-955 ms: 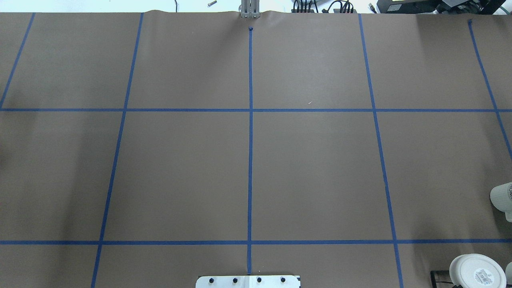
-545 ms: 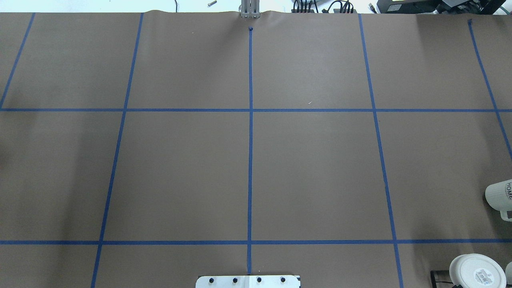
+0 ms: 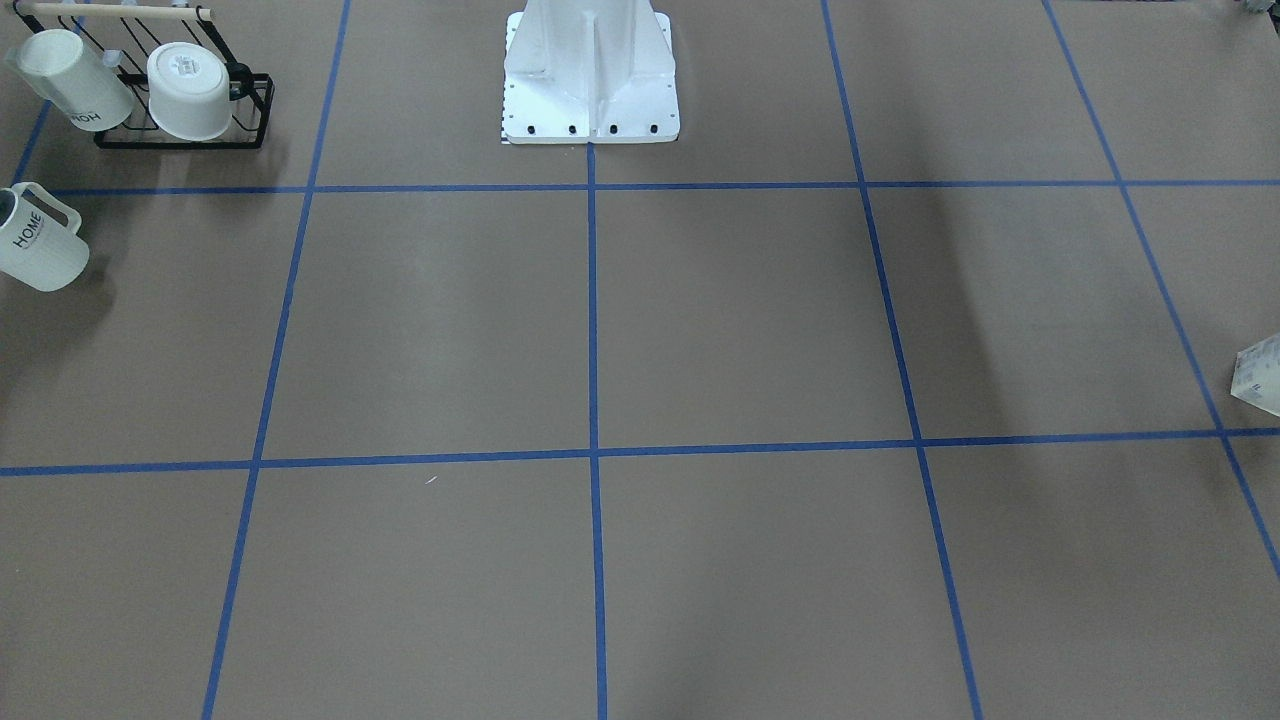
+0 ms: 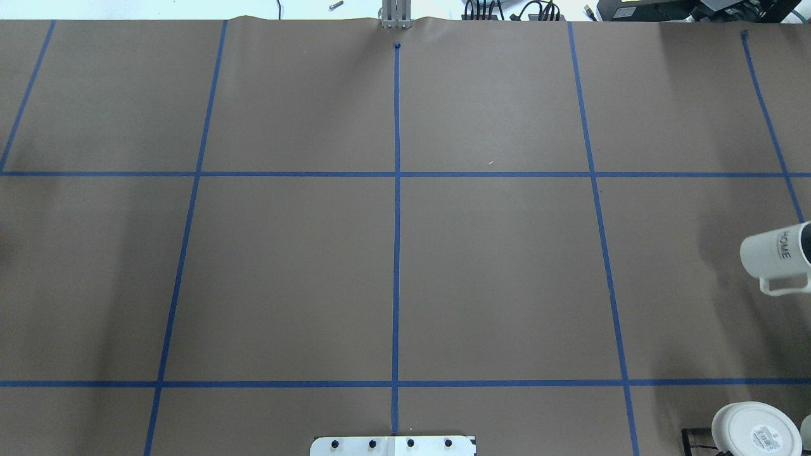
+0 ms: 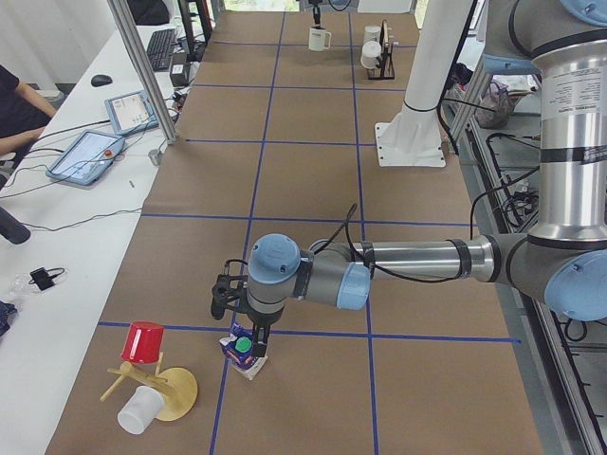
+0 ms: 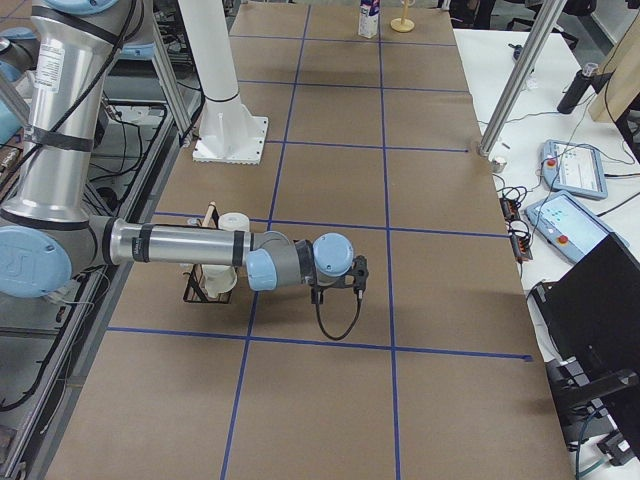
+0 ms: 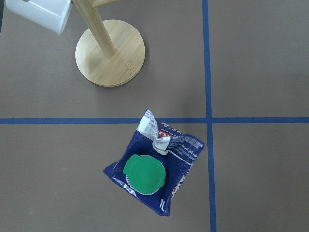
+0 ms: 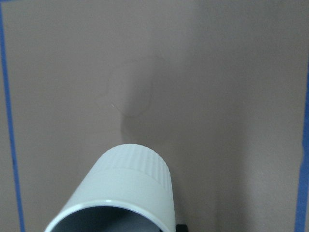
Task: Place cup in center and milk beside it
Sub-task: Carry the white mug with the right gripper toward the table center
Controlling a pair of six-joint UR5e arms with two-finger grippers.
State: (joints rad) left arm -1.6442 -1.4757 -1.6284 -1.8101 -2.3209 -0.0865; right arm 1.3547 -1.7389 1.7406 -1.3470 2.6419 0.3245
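Note:
The cup [image 4: 776,256] is a white mug with "HOME" lettering. It hangs tilted above the table at the right edge of the overhead view and at the left edge of the front view [image 3: 35,240]. It fills the bottom of the right wrist view [image 8: 116,193], rim toward the camera. My right gripper [image 6: 355,275] holds it; its fingers are mostly hidden. The milk [image 7: 154,176], a blue carton with a green cap, stands on a blue tape line [image 5: 245,353]. My left gripper [image 5: 245,334] is right over its top; it is open.
A black wire rack [image 3: 180,100] with two tilted white mugs stands near the robot's right side. A wooden cup tree [image 5: 156,389] with a red cup and a white cup stands beside the milk. The white robot base [image 3: 590,80] is at the middle of the near edge.
The cup has moved along the right edge of the overhead view, away from the robot and a little inward, and shows more fully now.

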